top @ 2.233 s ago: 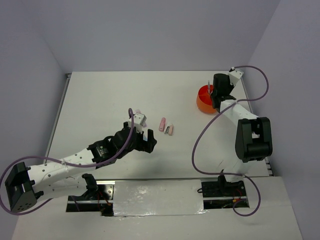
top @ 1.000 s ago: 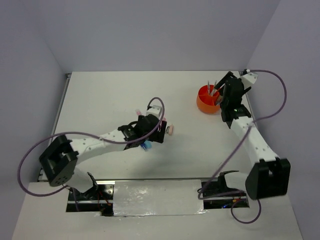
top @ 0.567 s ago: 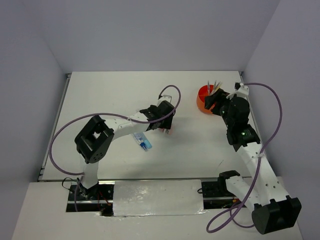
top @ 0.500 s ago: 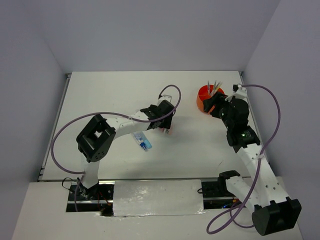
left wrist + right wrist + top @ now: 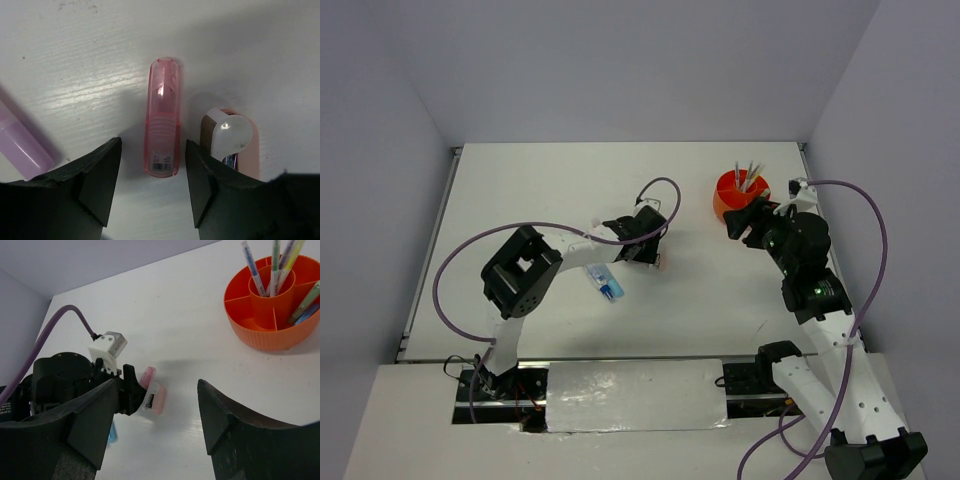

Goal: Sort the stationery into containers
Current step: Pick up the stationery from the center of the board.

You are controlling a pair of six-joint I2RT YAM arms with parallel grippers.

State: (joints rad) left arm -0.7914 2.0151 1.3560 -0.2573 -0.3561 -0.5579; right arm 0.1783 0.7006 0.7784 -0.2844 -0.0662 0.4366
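Note:
A translucent pink stick (image 5: 162, 117) lies on the white table, its near end between the fingers of my left gripper (image 5: 152, 141). That gripper is open, with a gap on each side of the stick. Beside it lie a pale pink and white piece (image 5: 234, 137) and a lilac stick (image 5: 22, 145). From above, the left gripper (image 5: 646, 250) sits mid-table, with a blue-and-clear piece (image 5: 605, 283) in front of it, to the left. The orange organiser (image 5: 728, 205) holds several pens (image 5: 274, 265) and sticks. My right gripper (image 5: 739, 222) hovers open and empty, just in front of the organiser (image 5: 260, 335).
The left arm (image 5: 525, 270) folds back over the table's left half, with a purple cable (image 5: 560, 228) looping over it. Grey walls close in the table on three sides. A raised rail (image 5: 430, 250) runs along the table's left edge.
My left arm reached forward to the pink items and its jaws narrowed around the pink stick. The right gripper drew back from over the organiser toward the table's middle.

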